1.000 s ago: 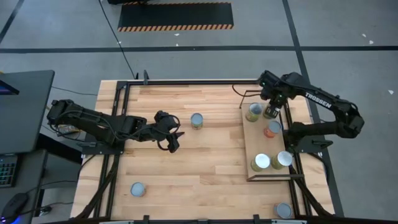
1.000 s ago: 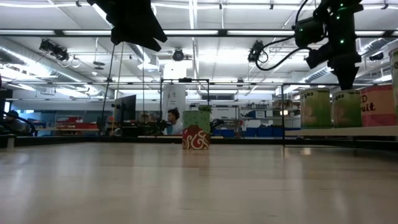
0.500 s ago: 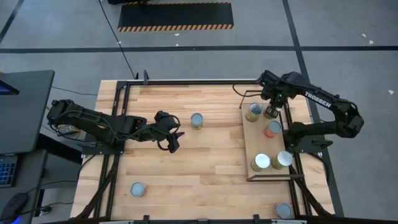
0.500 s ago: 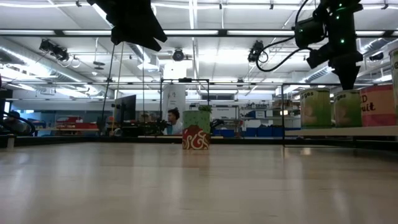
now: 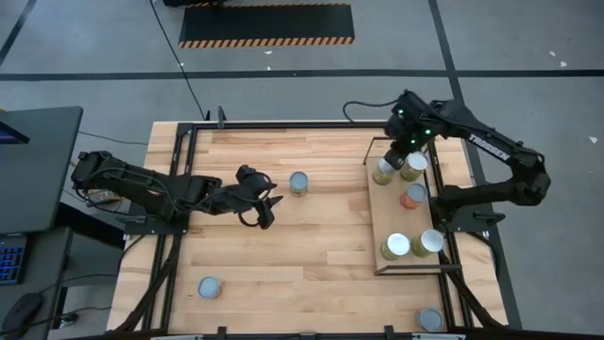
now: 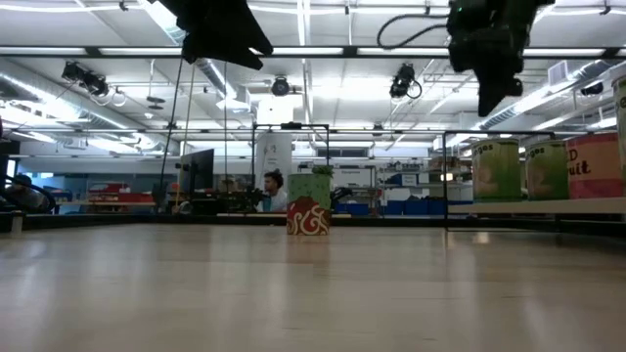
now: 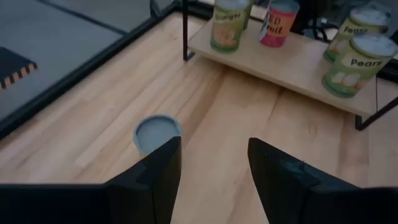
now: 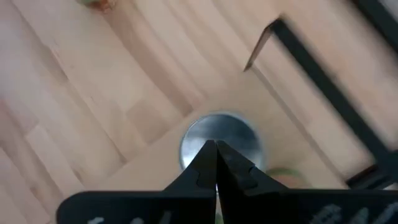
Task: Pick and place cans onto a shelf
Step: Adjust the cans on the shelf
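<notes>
The shelf, a light-wood panel in a thin black frame, lies on the table toward its right side. Five cans stand on it: two side by side at its far end, a red-labelled can just nearer than those, and two more touching each other at its near end.

The right gripper hangs above the far end of the shelf, over the two cans there, its fingers pressed together and holding nothing. In the right wrist view the closed fingers point straight down at the shiny top of one of these cans. In the low view this gripper is clearly raised above the can tops and touches none of them.

The left gripper is well away from the shelf, over the middle of the table, with its fingers parted and empty. A blue-grey-topped can stands on the table between this gripper and the shelf, just beside the gripper. The left wrist view shows that can close ahead of the spread fingers, untouched, with the shelf beyond it.

Two more cans stand off the shelf: one near the table's front-left corner, and one at the front edge of the table just past the shelf's near end.
</notes>
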Tool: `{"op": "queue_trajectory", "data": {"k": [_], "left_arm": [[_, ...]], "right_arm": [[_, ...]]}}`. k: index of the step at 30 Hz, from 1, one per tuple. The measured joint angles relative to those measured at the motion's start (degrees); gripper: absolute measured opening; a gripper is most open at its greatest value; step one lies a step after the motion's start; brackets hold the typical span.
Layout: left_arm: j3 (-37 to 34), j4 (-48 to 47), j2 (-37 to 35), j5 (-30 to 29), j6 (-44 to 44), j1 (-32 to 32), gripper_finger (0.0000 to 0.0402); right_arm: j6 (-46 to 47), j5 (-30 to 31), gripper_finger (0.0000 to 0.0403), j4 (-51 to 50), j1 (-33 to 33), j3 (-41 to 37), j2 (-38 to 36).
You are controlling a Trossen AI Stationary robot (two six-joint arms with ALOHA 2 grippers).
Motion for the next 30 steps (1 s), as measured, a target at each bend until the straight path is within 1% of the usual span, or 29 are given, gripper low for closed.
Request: {"op": "queue_trajectory", "data": {"k": [5, 9, 12, 14, 18, 23, 30], "left_arm": [[0.0, 3.9, 0.0, -0.2, 2.7, 0.0, 0.0192], [0.0, 4.4, 0.0, 0.3, 1.4, -0.1, 0.0192], [0.0, 5.2, -0.4, 3.6, -1.2, -0.1, 0.0192], [0.0, 7.2, -0.6, 5.9, -2.3, -0.2, 0.0192], [0.0, 9.3, -1.4, 8.2, -2.0, -0.5, 0.0192], [0.1, 9.5, -2.2, 8.0, -1.9, -0.4, 0.0192], [0.0, 8.9, -2.5, 8.1, -0.4, -0.5, 0.0192]], "right_arm": [[-1.0, 0.4, 0.0003, -1.4, 1.1, -2.0, 4.0], [-1.4, 0.4, 0.0003, -1.4, 1.8, -2.8, 6.0], [-1.7, 0.6, 0.0003, -1.5, 2.1, -3.3, 7.4], [-2.1, 1.8, 0.0003, -1.5, 2.1, -3.2, 8.5], [-2.2, 4.2, 0.0003, -0.4, 2.1, -3.0, 9.2], [-2.1, 5.9, 0.0003, 0.8, 2.1, -3.1, 8.8], [-2.8, 5.9, 0.0003, 0.4, 2.4, -2.9, 8.8]]}}
